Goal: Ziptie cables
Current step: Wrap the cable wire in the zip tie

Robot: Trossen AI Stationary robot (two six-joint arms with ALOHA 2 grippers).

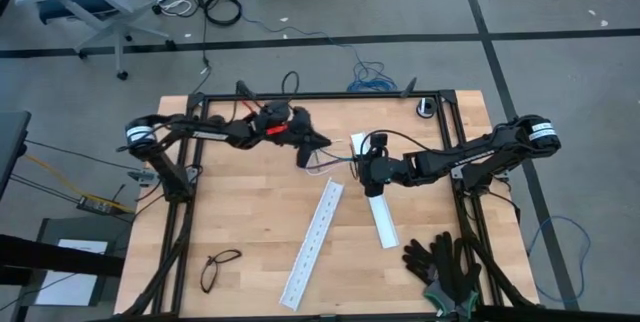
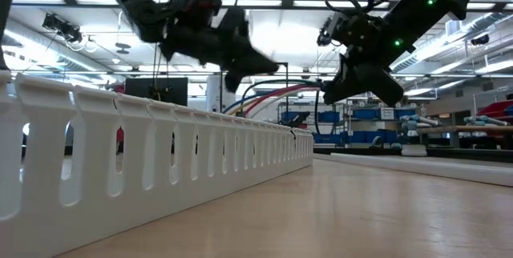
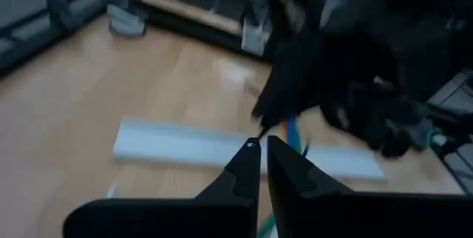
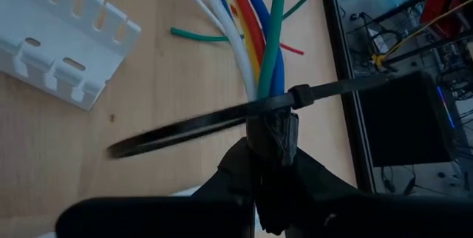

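Note:
The cables [image 4: 255, 38] are a bundle of blue, green, red, yellow and white wires, held above the table's middle [image 1: 330, 165]. A black zip tie [image 4: 185, 131] is looped around the bundle just in front of my right gripper [image 4: 270, 138], its tail sticking out sideways. My right gripper [image 1: 365, 167] is shut on the bundle. My left gripper [image 3: 264, 149] is shut, hovering just left of the bundle [image 1: 320, 145] with its tips pointing at my right gripper. I cannot tell whether it touches the tie. My right gripper pinches the bundle between its two fingers at its gathered end [image 4: 264, 94], right behind the zip tie's loop. The fingers lie along the wires. The held end is lifted clear of the table [image 2: 272, 94], and the wires fan out ahead, their free ends [image 4: 199, 37] low over the wood.
Two white strips lie on the table, a perforated one at the middle front [image 1: 312, 242] and a plain one under my right gripper [image 1: 380, 212]. Black gloves [image 1: 445, 267] lie at the front right and glasses [image 1: 220, 267] at the front left. A dark frame [image 1: 455, 142] borders the table.

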